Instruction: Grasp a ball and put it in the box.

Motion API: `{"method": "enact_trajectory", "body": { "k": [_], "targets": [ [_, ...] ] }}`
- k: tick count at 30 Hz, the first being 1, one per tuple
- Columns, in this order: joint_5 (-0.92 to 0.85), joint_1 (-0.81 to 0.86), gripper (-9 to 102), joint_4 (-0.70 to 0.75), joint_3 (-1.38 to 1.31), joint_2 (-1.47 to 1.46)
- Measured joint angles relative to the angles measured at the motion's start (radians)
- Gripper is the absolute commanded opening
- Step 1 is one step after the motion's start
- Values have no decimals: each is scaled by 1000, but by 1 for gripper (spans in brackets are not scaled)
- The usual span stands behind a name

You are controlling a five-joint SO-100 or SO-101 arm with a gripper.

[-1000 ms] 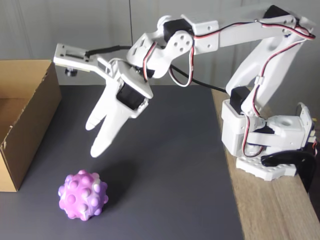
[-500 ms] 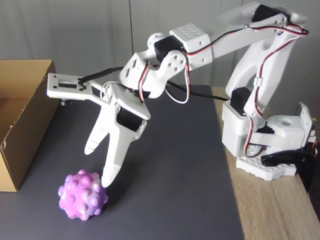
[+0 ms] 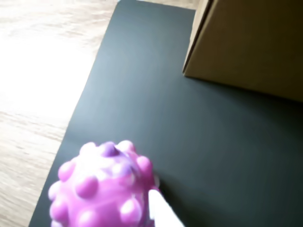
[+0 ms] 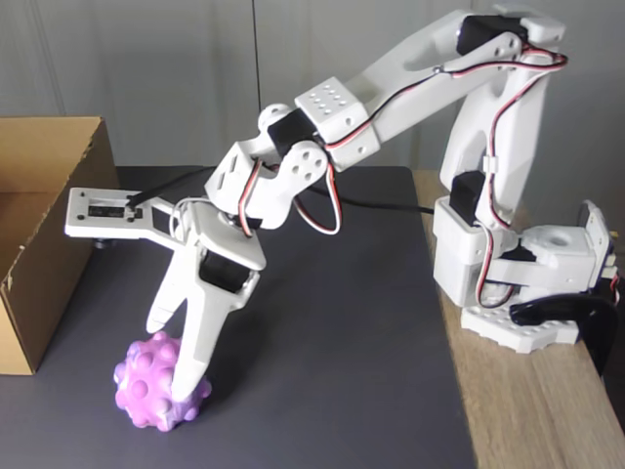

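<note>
Since half a second ago the arm [image 4: 410,78] has reached further forward and down; the tool [image 4: 171,357], which was just above and beside the ball [image 4: 146,386], now straddles its top, one finger [image 4: 200,337] against the ball's right side, the shorter one at its upper left. Tool spread, not clamped. Ball unmoved, at the front left of the dark mat [image 4: 332,322], near the box [image 4: 49,244] but apart from it. Box stands at the mat's left edge, open top. In the wrist view the ball [image 3: 102,189] fills the lower left, a white fingertip [image 3: 158,210] touching it; box [image 3: 251,45] upper right. Mat lies on a wooden tabletop [image 4: 547,410]; arm base at right; grey wall [image 4: 176,68] behind.
</note>
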Motion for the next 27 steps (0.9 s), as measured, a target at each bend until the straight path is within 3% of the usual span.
{"method": "enact_trajectory", "body": {
  "k": [12,19,27],
  "targets": [
    [29,23,51,-54,-15,-109],
    [64,23,41,-54,-15,-132],
    [78,9,21,-54,-15,-137]
  ]
}}
